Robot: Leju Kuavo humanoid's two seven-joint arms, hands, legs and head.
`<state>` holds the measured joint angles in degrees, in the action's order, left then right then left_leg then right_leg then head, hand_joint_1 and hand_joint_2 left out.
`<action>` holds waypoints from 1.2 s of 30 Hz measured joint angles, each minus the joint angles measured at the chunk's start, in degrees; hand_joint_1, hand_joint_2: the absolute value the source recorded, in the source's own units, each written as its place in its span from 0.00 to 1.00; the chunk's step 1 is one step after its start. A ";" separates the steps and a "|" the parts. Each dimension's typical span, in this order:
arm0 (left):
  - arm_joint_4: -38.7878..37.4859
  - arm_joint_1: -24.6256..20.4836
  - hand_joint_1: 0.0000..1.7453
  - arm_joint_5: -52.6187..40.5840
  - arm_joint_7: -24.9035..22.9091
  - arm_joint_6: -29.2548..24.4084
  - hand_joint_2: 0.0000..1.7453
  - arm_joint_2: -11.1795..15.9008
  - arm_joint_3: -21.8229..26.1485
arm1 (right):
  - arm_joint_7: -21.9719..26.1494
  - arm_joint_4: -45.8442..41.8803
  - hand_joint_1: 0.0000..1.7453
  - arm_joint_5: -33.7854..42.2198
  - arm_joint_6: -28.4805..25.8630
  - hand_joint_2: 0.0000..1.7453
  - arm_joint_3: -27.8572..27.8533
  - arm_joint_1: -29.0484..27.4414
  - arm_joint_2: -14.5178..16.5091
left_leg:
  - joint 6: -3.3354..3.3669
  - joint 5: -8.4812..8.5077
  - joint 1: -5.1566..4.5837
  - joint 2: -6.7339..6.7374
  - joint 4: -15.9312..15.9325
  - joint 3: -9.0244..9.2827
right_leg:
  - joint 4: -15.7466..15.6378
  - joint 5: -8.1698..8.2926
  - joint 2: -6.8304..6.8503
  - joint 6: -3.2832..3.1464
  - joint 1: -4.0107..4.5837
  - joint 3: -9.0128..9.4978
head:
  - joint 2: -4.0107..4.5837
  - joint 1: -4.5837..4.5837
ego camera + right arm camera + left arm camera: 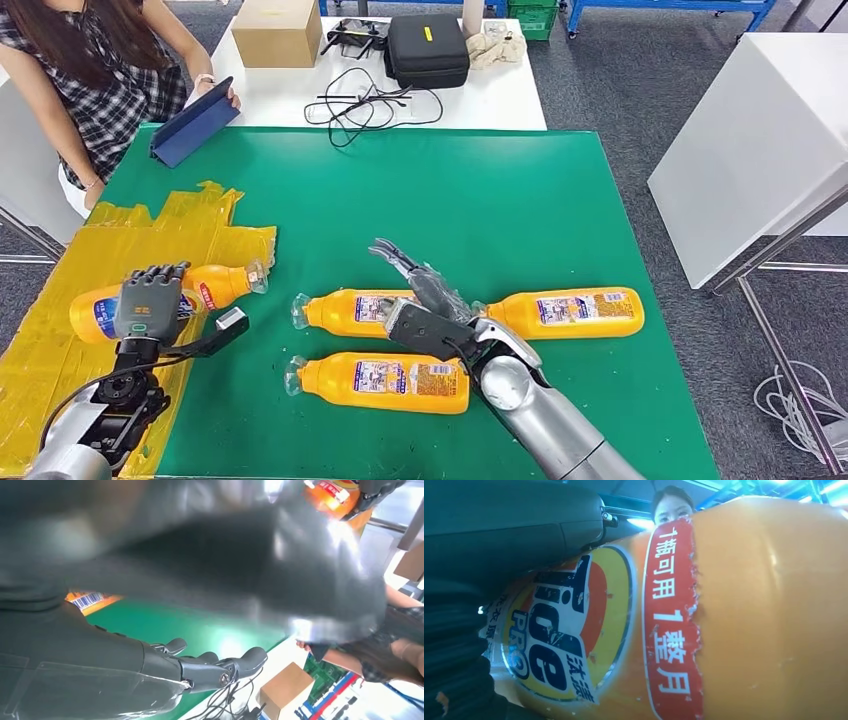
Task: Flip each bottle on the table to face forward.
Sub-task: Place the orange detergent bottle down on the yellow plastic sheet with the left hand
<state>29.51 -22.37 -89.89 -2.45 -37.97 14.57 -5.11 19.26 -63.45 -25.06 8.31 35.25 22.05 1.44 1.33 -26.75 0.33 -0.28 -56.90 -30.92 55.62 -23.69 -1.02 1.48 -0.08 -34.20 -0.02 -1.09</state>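
Left hand (150,303) grips the far-left bottle (215,285) on the yellow tape (160,235); roll it gently, label up. Right hand (425,300) hovers spread, holding nothing, over the three remaining bottles (385,382).

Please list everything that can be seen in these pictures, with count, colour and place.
bottles: four, orange-yellow, lying on the mat; one held at the left
mat: one, green, covering the table
taped sheet: one, yellow, on the mat's left end
tablet case: one, blue, far left corner
cardboard box: one, brown, on the white table behind
black case: one, beside tangled cables
person: one, checked shirt, far left
left hand: gripping a bottle
right hand: fingers spread, above the middle bottles
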 joint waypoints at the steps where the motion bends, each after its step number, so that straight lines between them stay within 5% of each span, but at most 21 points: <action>1: -0.85 -0.39 1.00 0.04 0.26 0.00 1.00 0.04 -0.22 | -0.32 -0.26 0.00 -0.19 0.68 1.00 0.20 -0.06 -0.26 | 0.00 0.00 0.00 0.00 0.00 0.00 | 0.00 0.00 0.00 0.00 0.00 0.00 | 0.01 0.00; 7: -5.79 -2.66 1.00 1.24 2.79 0.69 1.00 0.42 -0.76 | -3.80 -1.91 0.00 -4.36 4.57 1.00 3.14 -1.08 -3.21 | 0.00 -0.01 0.00 -0.03 0.01 0.09 | 0.00 0.00 0.02 0.00 -0.01 0.12 | 0.00 -0.01; 11: -7.60 -2.77 0.00 3.45 8.04 1.99 0.00 1.26 -0.58 | -5.03 -2.07 0.00 -7.56 4.78 1.00 6.06 -3.16 -6.97 | -0.02 -0.06 0.01 -0.07 0.04 0.15 | 0.00 -0.02 0.07 -0.02 -0.04 0.24 | 0.01 -0.01; 22: -8.80 -2.04 0.00 7.87 15.24 1.49 0.00 3.43 2.64 | -7.29 -2.29 0.00 -8.51 7.30 1.00 9.09 -4.58 -12.59 | -0.07 -0.04 0.01 -0.05 0.05 0.30 | 0.06 -0.01 0.05 -0.02 -0.07 0.29 | 0.00 -0.01; 36: -5.98 1.73 0.00 13.50 20.72 -0.02 0.00 3.60 8.15 | -9.17 -3.61 0.00 -10.69 8.23 1.00 12.34 -5.89 -14.28 | -0.07 -0.04 0.00 -0.01 0.04 0.24 | 0.04 -0.02 0.05 -0.02 -0.01 0.19 | 0.00 0.00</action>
<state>23.53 -20.65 -76.39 18.26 -37.98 18.17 3.04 10.09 -67.06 -35.75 16.54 47.59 16.16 -12.84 1.26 -26.79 0.33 -0.29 -56.86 -30.68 55.65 -23.71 -0.97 1.46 -0.09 -34.02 -0.02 -1.09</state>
